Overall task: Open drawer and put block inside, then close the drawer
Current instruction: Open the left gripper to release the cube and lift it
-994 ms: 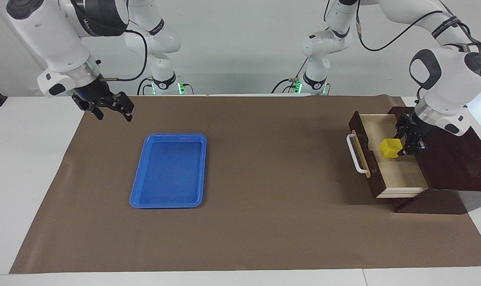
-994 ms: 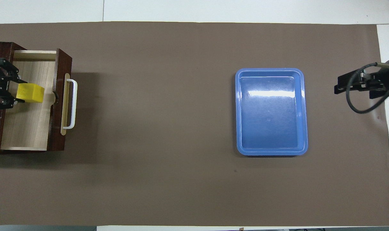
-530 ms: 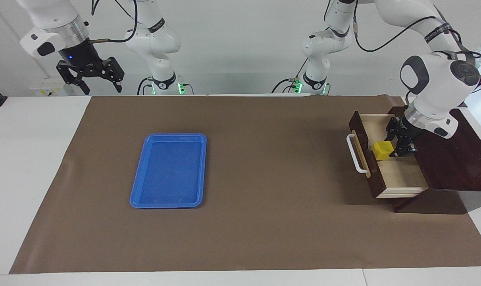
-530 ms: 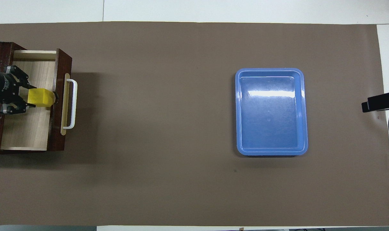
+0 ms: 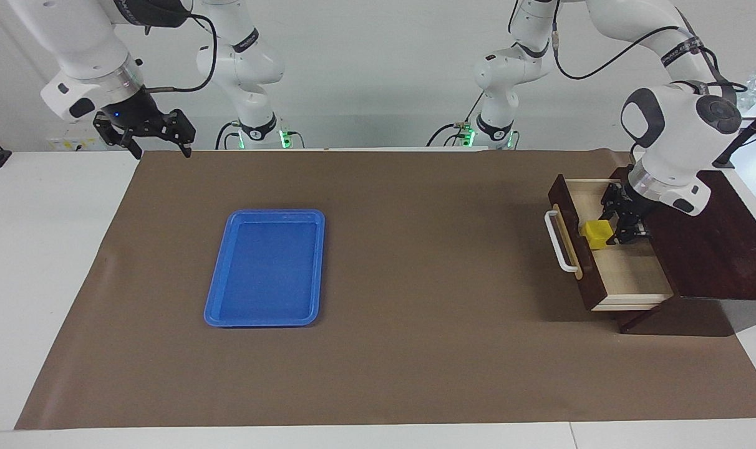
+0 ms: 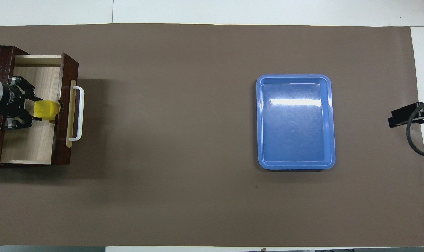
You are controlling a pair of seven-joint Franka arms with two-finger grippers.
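The dark wooden drawer (image 5: 634, 277) (image 6: 30, 140) stands pulled out of its box at the left arm's end of the table, white handle (image 5: 557, 242) facing the middle. My left gripper (image 5: 604, 234) (image 6: 40, 110) reaches down into it, shut on the yellow block (image 5: 594, 234) (image 6: 47, 109). The block sits low inside, close against the drawer's front panel; I cannot tell whether it touches the floor. My right gripper (image 5: 161, 149) (image 6: 404, 117) hangs open and empty over the mat's edge at the right arm's end.
A flat blue tray (image 5: 262, 215) (image 6: 296, 76) lies on the brown mat toward the right arm's end, holding nothing. The dark box (image 5: 715, 249) fills the corner under the left arm's wrist.
The left gripper has carried the block lower into the drawer and toward its front panel. The right gripper pulled away from the tray to the mat's edge.
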